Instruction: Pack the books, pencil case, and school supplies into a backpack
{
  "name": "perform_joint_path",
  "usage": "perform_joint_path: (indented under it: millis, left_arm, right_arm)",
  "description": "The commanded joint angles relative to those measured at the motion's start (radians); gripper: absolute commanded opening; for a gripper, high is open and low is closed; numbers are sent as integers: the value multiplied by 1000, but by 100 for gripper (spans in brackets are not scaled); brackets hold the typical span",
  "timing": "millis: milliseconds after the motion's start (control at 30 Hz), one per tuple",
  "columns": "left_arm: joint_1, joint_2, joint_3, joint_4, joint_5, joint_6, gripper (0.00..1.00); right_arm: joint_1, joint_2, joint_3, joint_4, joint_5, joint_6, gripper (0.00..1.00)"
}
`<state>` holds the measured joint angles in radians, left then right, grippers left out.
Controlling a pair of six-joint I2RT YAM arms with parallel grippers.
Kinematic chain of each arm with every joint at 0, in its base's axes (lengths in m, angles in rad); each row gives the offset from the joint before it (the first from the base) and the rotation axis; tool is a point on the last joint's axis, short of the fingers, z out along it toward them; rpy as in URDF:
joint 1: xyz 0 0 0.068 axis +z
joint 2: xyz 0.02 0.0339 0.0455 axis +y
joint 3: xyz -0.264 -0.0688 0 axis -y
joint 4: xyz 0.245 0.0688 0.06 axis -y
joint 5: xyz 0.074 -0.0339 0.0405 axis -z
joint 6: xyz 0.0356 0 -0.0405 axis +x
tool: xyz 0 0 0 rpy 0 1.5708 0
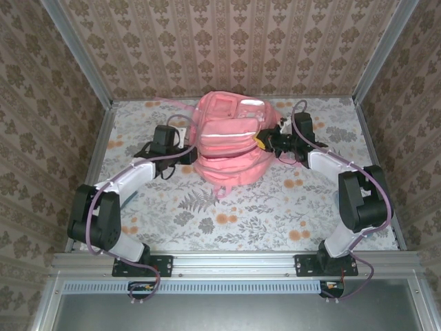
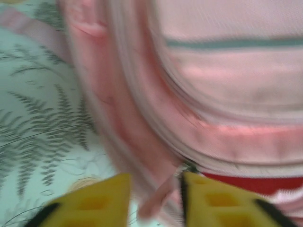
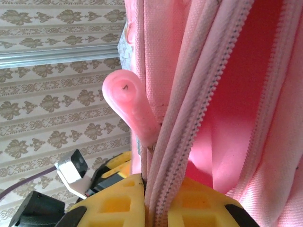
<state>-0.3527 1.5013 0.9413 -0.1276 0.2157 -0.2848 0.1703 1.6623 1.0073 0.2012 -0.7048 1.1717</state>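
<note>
Beside the left tool (image 2: pixel 156 189), the backpack (image 1: pixel 231 157) lies gripped by the right tool (image 3: pixel 155 191).

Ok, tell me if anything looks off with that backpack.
Nothing looks spilled or torn. The backpack sits slumped, and the right gripper is shut on its open zip edge, holding that edge taut.

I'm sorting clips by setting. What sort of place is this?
Likely a mock-up robot booth, not a real room: wallpaper panels held in bare metal rails, a flower-print table, a left arm and right arm bolted at its near edge.
</note>
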Motion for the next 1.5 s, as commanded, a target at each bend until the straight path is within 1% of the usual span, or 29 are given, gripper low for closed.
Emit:
perform_joint_path:
  millis: [0,67,133,233,367,433,467,500,600,767,867,967,1167,1333,1467]
  left_arm:
    - [32,-46,17,-59,-53,-34,62]
    - [34,-85,3,-74,-61,-56,73]
    - [35,-131,-16,-88,-90,-76,82]
    - [47,-183,-26,-136,-130,-85,88]
    - [66,-225,-24,-190,-185,-99,93]
    - [76,-234,-19,-204,-199,-101,95]
    - [82,-237,-16,-212,-205,-103,96]
    - [87,-241,-13,-214,-205,-103,97]
    - [106,-249,-2,-227,-202,-111,98]
    - [127,-262,22,-257,-164,-99,99]
    - [133,-271,27,-263,-140,-89,100]
    - [138,-274,30,-266,-127,-82,100]
    - [144,-273,31,-260,-97,-80,100]
    - [146,-266,31,-250,-77,-86,100]
    - [146,-259,31,-244,-64,-93,100]
  right_arm:
    - [-26,-4,62,-58,-6,-87,15]
    - [-26,-16,78,-151,20,-142,34]
    - [-25,-54,82,-267,95,-215,46]
    - [-25,-115,87,-453,237,-322,64]
    - [-27,-207,49,-648,445,-423,75]
    - [-28,-261,14,-711,566,-461,79]
    - [-30,-303,-5,-733,648,-481,82]
    - [-34,-326,-22,-767,697,-496,83]
    - [-79,-374,-64,-820,772,-512,87]
    - [-201,-422,-129,-915,941,-498,90]
    - [-301,-450,-174,-957,988,-476,91]
    - [-381,-486,-215,-989,992,-450,94]
    - [-485,-550,-297,-1003,976,-417,96]
    - [-562,-536,-345,-961,889,-437,97]
    - [-574,-509,-366,-918,819,-447,98]
